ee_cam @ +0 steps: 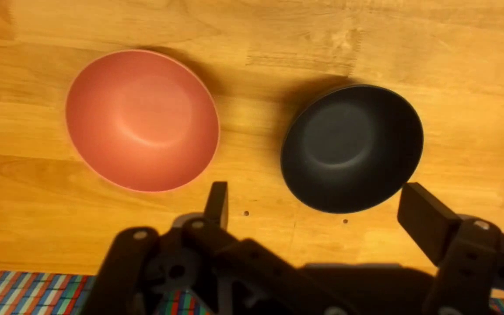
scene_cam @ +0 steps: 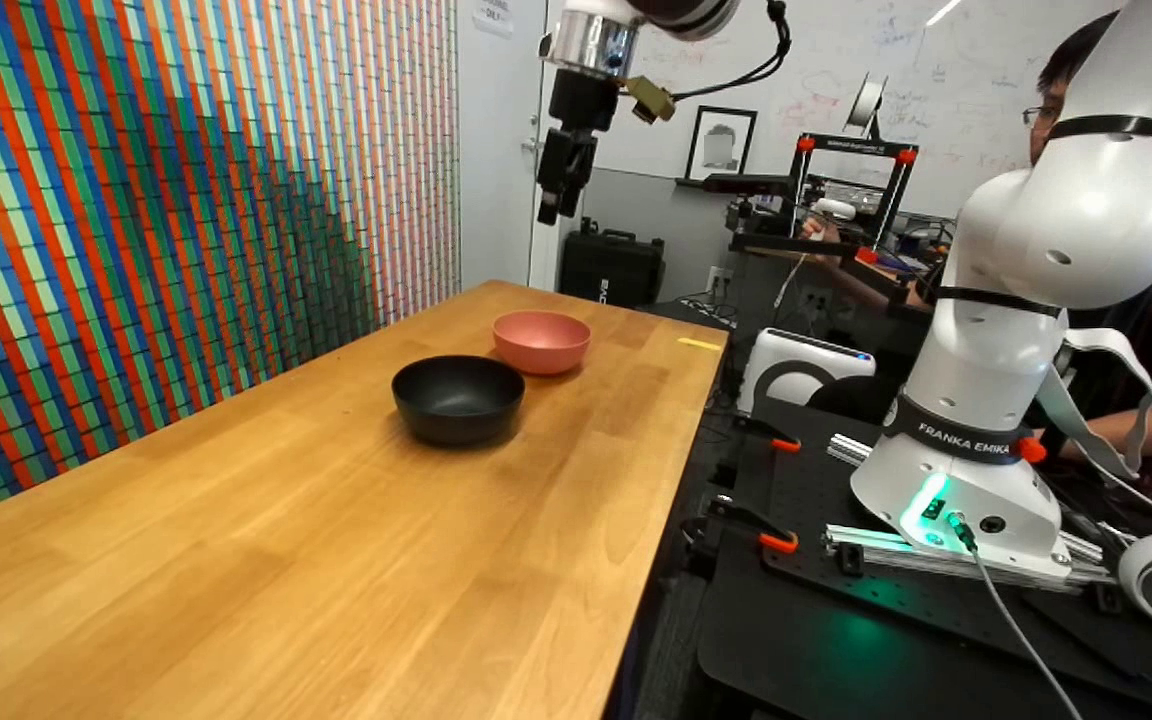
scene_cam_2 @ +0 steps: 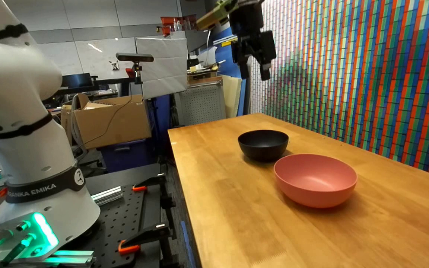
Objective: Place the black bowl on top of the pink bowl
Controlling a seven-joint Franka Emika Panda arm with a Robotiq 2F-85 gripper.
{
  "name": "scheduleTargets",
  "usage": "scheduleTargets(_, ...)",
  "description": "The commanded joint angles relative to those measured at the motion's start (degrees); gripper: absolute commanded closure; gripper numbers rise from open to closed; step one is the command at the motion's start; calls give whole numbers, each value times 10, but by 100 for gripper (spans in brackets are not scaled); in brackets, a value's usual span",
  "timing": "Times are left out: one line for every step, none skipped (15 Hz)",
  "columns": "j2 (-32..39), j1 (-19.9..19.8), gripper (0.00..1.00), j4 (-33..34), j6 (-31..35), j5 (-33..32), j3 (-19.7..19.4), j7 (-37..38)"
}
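The black bowl [scene_cam: 458,400] stands upright on the wooden table and looks empty; it also shows in an exterior view [scene_cam_2: 263,146] and in the wrist view [ee_cam: 349,148]. The pink bowl [scene_cam: 542,345] stands upright and empty beside it; it also shows in an exterior view [scene_cam_2: 315,182] and at the left of the wrist view [ee_cam: 142,122]. A gap of bare table separates the bowls in the wrist view. My gripper [scene_cam_2: 254,73] is open and empty, high above the table. In the wrist view the fingers [ee_cam: 315,189] are spread wide, with the black bowl beyond and below them.
The wooden table [scene_cam: 336,560] runs along a colourful striped wall covering [scene_cam_2: 367,74]. The robot base [scene_cam: 966,480] stands on a black bench beside the table. A strip of yellow tape [scene_cam: 699,344] lies near the table edge. A person sits behind the arm.
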Motion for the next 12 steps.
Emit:
scheduleTargets(81, 10, 0, 31, 24, 35, 7, -45)
scheduleTargets(97, 10, 0, 32, 31, 37, 12, -49)
scheduleTargets(112, 10, 0, 33, 35, 37, 17, -52)
scheduleTargets(126, 9, 0, 34, 40, 35, 21, -53)
scheduleTargets(139, 8, 0, 35, 46, 32, 25, -53)
scheduleTargets(152, 7, 0, 35, 53, 27, 29, -51)
scheduleTargets(162, 6, 0, 35, 62, 19, 33, -44)
scheduleTargets(173, 6, 0, 35, 71, 14, 36, -40)
scheduleTargets(184, 6, 0, 34, 84, 9, 39, -34)
scheduleTargets(194, 7, 0, 34, 97, 0, 40, -27)
scheduleTargets(205, 8, 0, 33, 115, -13, 41, -17)
scheduleTargets(215, 9, 0, 31, 134, -28, 40, -5)
